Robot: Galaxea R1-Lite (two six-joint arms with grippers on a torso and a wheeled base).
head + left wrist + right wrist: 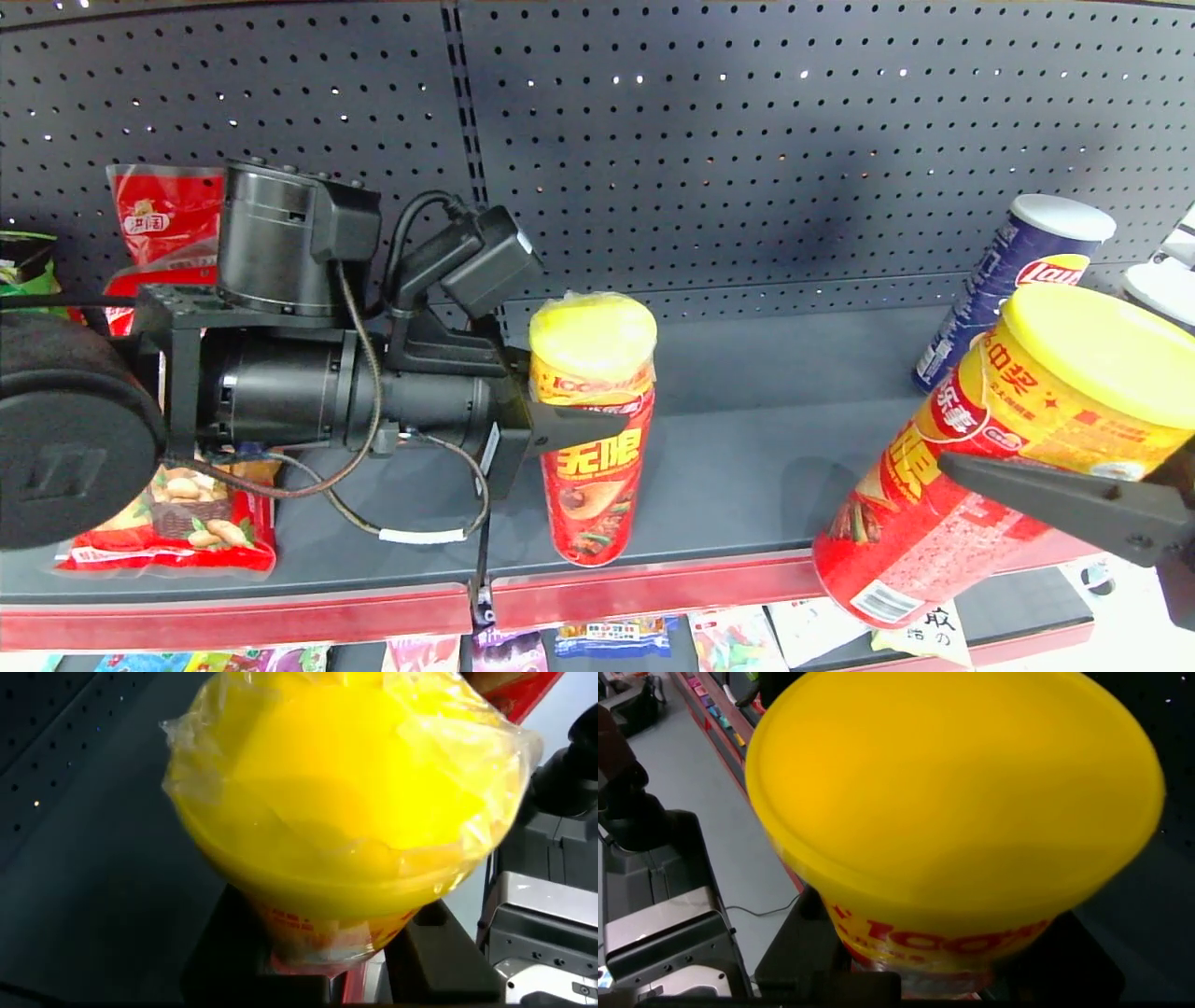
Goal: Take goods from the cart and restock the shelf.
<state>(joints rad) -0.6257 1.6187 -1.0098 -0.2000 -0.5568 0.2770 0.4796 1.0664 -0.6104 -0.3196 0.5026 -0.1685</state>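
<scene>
Your left end effector (590, 422) is closed around an upright red chip canister (594, 504), its base at the shelf (747, 476) deck near the front lip. Your right end effector (1004, 467) clamps a second canister (1027, 392). It is tilted, with its base overhanging the lip, well to the right.

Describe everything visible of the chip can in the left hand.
The chip can is a tall tube, likely cardboard, printed red and yellow, with a yellow lid under crinkled clear film. It stands upright near the front edge of the dark shelf, base at or just above it. The left hand clamps it just below the lid.
</scene>
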